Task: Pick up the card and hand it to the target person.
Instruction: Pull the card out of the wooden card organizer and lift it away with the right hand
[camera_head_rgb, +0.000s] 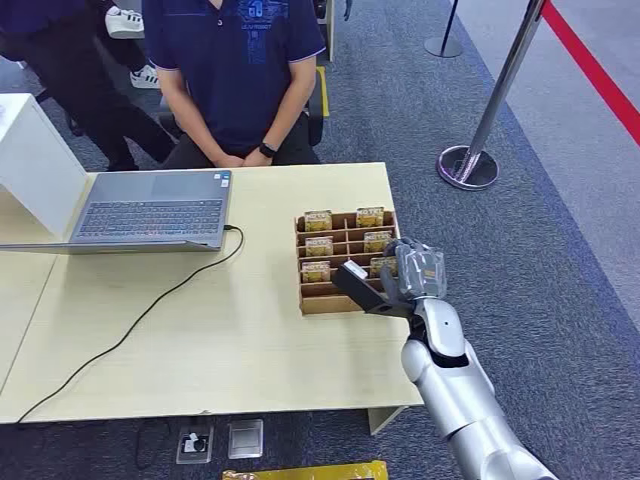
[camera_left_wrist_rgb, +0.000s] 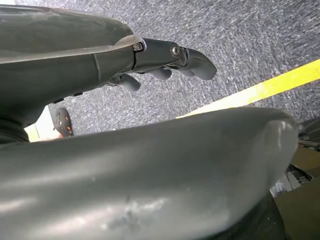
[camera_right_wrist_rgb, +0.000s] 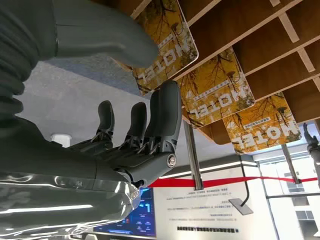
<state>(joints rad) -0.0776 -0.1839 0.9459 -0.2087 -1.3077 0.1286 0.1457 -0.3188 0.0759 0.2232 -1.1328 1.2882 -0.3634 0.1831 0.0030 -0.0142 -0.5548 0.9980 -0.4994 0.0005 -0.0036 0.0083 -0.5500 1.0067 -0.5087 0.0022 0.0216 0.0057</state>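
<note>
Head view: right hand (camera_head_rgb: 407, 280) at the wooden card rack (camera_head_rgb: 343, 262) on the table's right side.

Going left to right on the pale table (camera_head_rgb: 226, 340): an open grey laptop (camera_head_rgb: 147, 212) with a black cable (camera_head_rgb: 151, 310) trailing off it, then the compartmented rack holding yellow-and-brown cards (camera_head_rgb: 318, 222), then the right hand at the rack's near right corner, dark fingers curled by a card slot; whether they grip a card cannot be told. A person in a dark blue shirt (camera_head_rgb: 234, 70) sits behind the table. The right wrist view shows the cards (camera_right_wrist_rgb: 215, 90) close up: yellow, printed with autumn tree branches and the word "HOTEL" in white, the fingers (camera_right_wrist_rgb: 166, 120) bent just beside the nearest one. The left wrist view has the left hand (camera_left_wrist_rgb: 166, 60) over grey carpet, fingers loosely extended, holding nothing.
</note>
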